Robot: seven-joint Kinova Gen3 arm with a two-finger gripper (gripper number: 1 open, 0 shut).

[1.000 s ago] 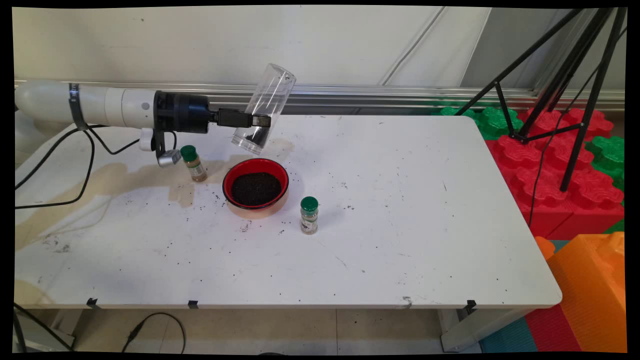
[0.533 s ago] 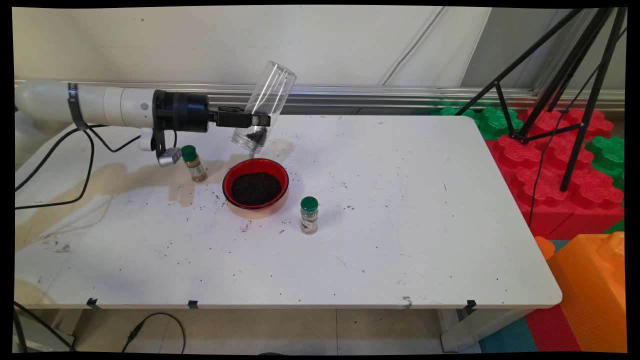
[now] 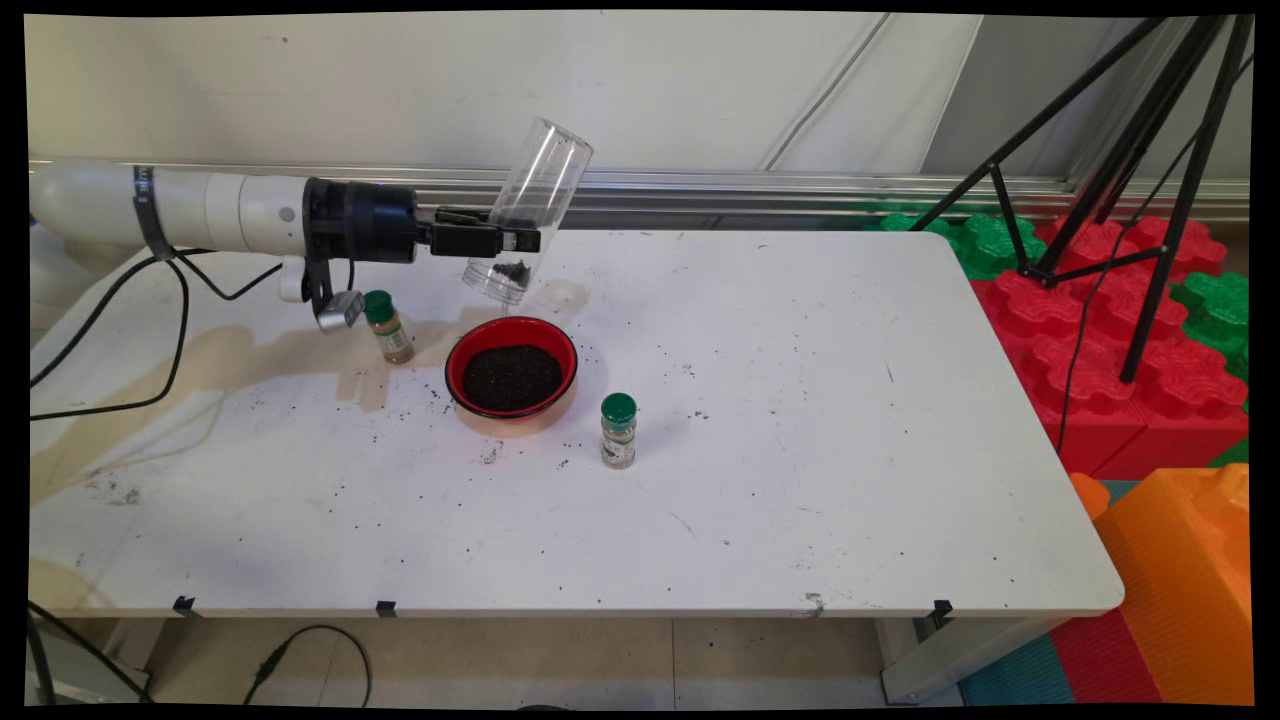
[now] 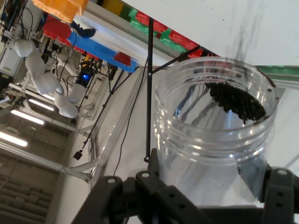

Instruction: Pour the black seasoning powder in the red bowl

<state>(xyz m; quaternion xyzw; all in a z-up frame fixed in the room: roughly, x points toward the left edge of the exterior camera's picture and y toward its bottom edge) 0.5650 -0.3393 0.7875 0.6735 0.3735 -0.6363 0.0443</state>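
Hand (image 3: 520, 240) grips tilted clear jar (image 3: 533, 205) above red bowl (image 3: 511, 372); no legible writing.

Clear glossy plastic jar (image 3: 527, 222); glossy red bowl (image 3: 511, 373); matt, speckled white table (image 3: 800, 480).

Inventory count, table and gripper

You have one clear plastic jar (image 3: 530, 215), one red bowl (image 3: 511, 374) of dark granules, and two green-capped spice bottles: one left of the bowl (image 3: 386, 326), one right of it (image 3: 618, 430). You have one white table (image 3: 800, 400), one black tripod (image 3: 1120, 150), and one black gripper (image 3: 520, 240).
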